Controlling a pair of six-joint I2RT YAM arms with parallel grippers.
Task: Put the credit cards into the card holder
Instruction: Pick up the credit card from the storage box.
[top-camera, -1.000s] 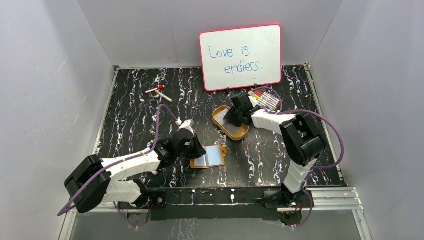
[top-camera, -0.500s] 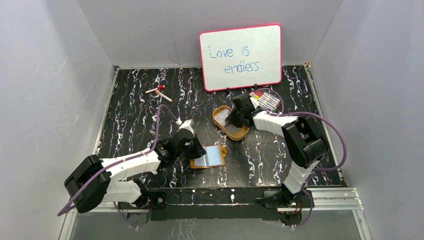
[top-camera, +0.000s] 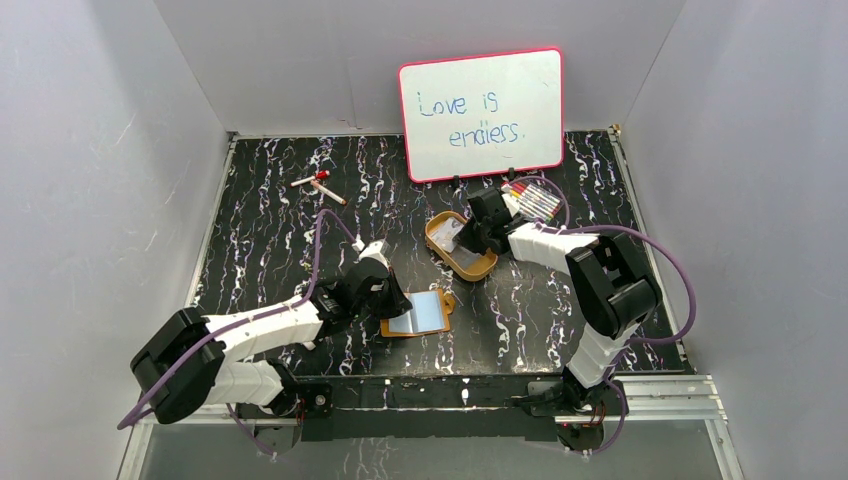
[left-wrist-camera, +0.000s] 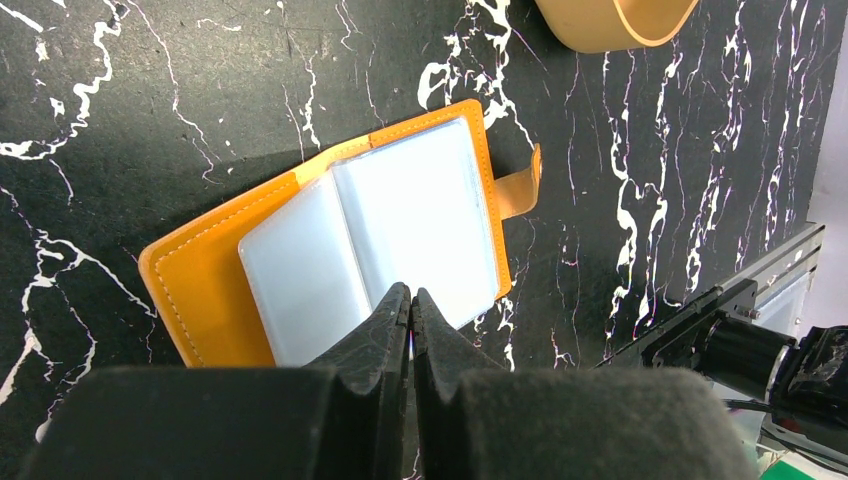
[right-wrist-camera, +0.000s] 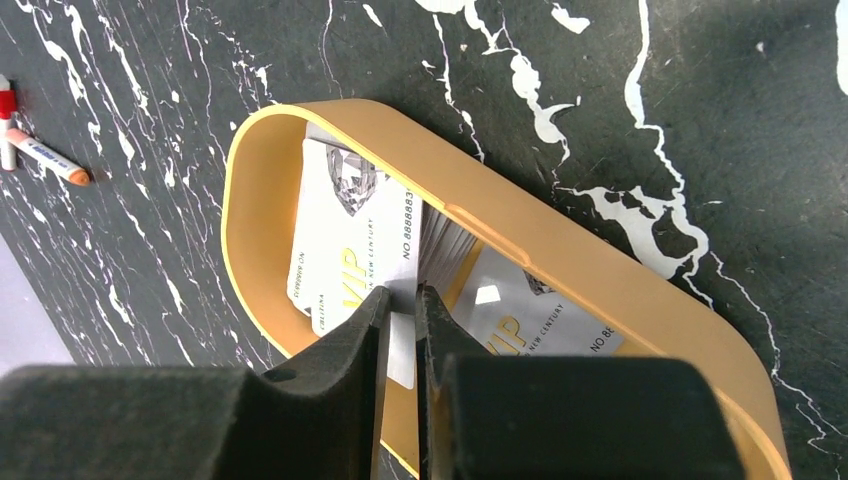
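From the top external view, a whiteboard (top-camera: 481, 113) with a pink-red frame is seen leaning against the grey back wall; "Love is endless." is written on it in blue marker. The table (top-camera: 270, 250) is black with white marble-like veins and is enclosed by plain grey walls on three sides. A bundle of markers (top-camera: 533, 200) lies just below the board, and two loose pens (top-camera: 318, 185) are set close together on the left. The card holder (top-camera: 418, 313) lies open near the front edge, with the left gripper (top-camera: 397, 300) at its left side. The right gripper (top-camera: 463, 240) is lowered into an oval tray (top-camera: 478, 268).

In the left wrist view, the card holder's orange cover is spread flat and its pale blue-grey pockets are turned up, blank, with a small tab at one side. The left fingers are pressed together with nothing seen between them, and their tips are placed at the near edge of the pockets.

In the right wrist view, the credit cards (right-wrist-camera: 345, 240) are shown inside the tray. "VIP", "NEW CENTURY" and "NO 88888…" can be read on them beside a diamond print; the smaller lines are too blurred. One card is tilted up, and the right fingers are drawn close on either side of its edge and seem to pinch it.
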